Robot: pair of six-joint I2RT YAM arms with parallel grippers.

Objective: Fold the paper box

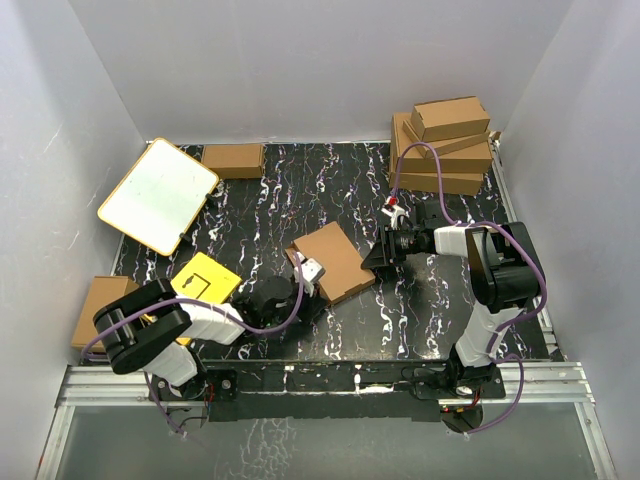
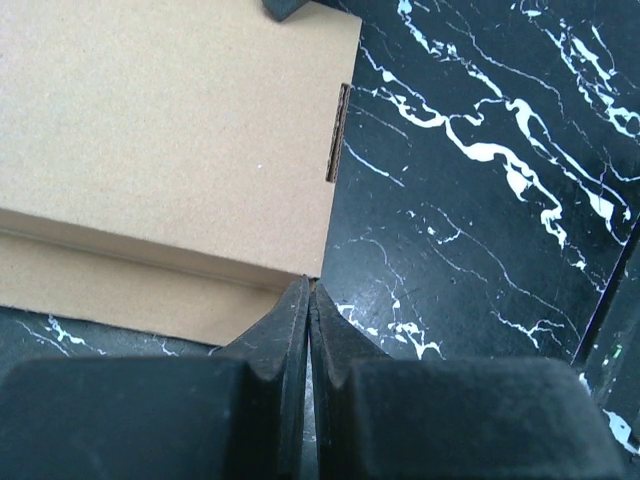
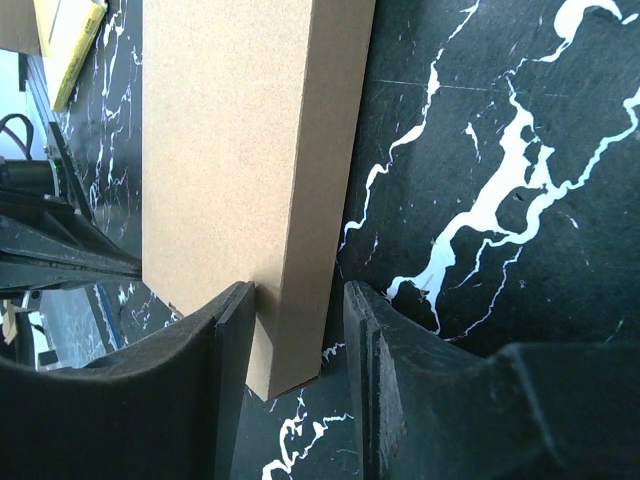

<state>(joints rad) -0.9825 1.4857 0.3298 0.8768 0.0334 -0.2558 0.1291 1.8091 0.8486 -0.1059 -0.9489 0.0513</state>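
The paper box (image 1: 335,258) is a thin, partly closed brown cardboard mailer lying flat in the middle of the black marbled table. My left gripper (image 1: 303,268) is at its left edge. In the left wrist view the jaws (image 2: 308,290) are shut and empty, with their tips touching the box's (image 2: 170,130) near corner. My right gripper (image 1: 378,256) is at the box's right edge. In the right wrist view it (image 3: 300,300) is open and straddles the box's (image 3: 240,150) corner. One finger lies against the top face and the other stands apart from the side wall.
A stack of folded brown boxes (image 1: 445,145) stands at the back right and one more (image 1: 232,160) at the back. A white board with an orange rim (image 1: 158,195) leans at the left. A yellow card (image 1: 205,280) and brown cardboard (image 1: 100,305) lie at the near left.
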